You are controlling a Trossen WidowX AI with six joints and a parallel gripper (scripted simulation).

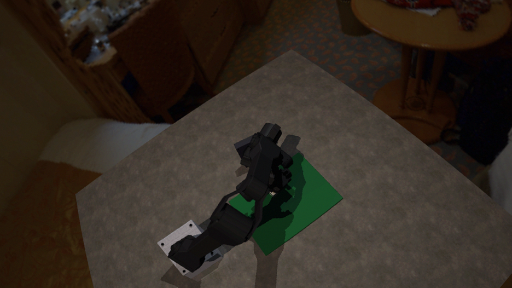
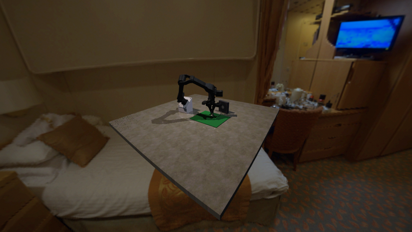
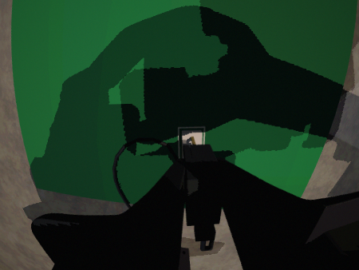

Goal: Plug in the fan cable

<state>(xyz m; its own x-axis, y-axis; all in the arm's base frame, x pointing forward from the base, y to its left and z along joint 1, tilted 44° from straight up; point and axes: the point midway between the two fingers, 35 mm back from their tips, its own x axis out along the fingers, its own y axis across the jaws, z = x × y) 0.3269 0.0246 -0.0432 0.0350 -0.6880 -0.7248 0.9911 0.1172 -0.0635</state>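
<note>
We see the black plug (image 3: pixel 201 153) clamped upright, just above the pale four-pin header (image 3: pixel 190 135) on the green board (image 3: pixel 80 35); its cable (image 3: pixel 119 160) loops left.

Grey table (image 1: pixel 357 237) carries green board (image 1: pixel 306 209), fan (image 2: pixel 223 106), arm base (image 1: pixel 179 239).

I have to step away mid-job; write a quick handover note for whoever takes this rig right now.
Gripper: shut on the small black fan plug, low over the flat green board.
Plug sits right at the pale four-pin header; whether it is fully seated cannot be told.
Thin black cable loops off to the left in the wrist view; square black fan stands upright beside the board.
Done: plug picked up and brought to the header.
Left: press fully down, release, lift away touching nothing.
</note>
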